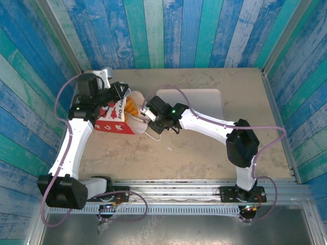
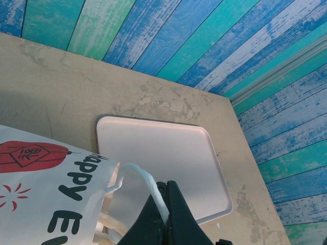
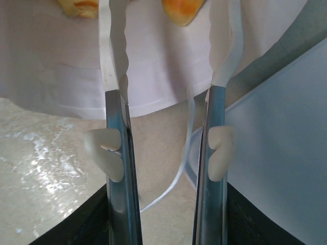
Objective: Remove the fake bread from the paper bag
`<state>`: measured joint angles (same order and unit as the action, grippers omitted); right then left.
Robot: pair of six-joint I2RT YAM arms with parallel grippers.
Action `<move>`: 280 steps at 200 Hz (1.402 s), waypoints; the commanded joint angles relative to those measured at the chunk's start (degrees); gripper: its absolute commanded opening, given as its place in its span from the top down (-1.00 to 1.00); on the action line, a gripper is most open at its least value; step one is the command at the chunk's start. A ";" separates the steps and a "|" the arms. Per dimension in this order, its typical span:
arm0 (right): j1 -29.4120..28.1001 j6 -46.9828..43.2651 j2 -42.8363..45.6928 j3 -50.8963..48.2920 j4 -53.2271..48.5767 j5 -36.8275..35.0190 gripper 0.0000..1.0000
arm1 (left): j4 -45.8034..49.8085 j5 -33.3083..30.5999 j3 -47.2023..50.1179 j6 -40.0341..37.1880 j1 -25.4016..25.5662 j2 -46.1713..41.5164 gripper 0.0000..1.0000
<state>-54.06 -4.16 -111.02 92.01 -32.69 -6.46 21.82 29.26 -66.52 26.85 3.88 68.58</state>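
Two golden pastries [image 3: 181,11] show inside the red-white bag [image 1: 113,118]; left claw [image 2: 164,189] pinches its handle [image 2: 140,176], right claw [image 3: 168,20] gapes.

paper bag [image 1: 113,120]: small gift bag, red lower side with white print, white top with dark lettering and a red lantern figure
bag pose: on its side, left of centre on the worktop [image 1: 204,153], mouth open toward the right, white inside showing
string handle [image 1: 153,137]: white loop trailing loose from the mouth onto the worktop; a second loop lifted at the upper edge
fake bread [image 1: 133,106]: golden-brown ridged pastry in the mouth, still inside; the full count is hidden
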 commanded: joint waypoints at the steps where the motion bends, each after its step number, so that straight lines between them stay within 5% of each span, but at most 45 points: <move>1: -0.20 -1.11 -2.27 3.73 1.62 -4.71 -0.01 | -2.49 1.10 0.08 0.31 0.25 -0.38 0.98; 117: -1.59 -0.80 -13.16 13.29 -1.36 -11.16 -0.05 | -3.06 2.47 -0.76 1.04 0.30 0.59 0.98; 199: -1.65 1.04 -6.94 9.75 -0.87 -8.85 0.27 | -6.74 1.82 2.13 3.78 0.24 0.89 0.98; 280: 5.32 5.98 3.51 1.12 -4.32 11.10 0.25 | -16.51 3.27 3.61 12.77 0.25 3.05 1.00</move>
<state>-51.59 -0.47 -111.48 95.61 -35.79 -4.34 11.09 31.64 -63.22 36.49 3.88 70.26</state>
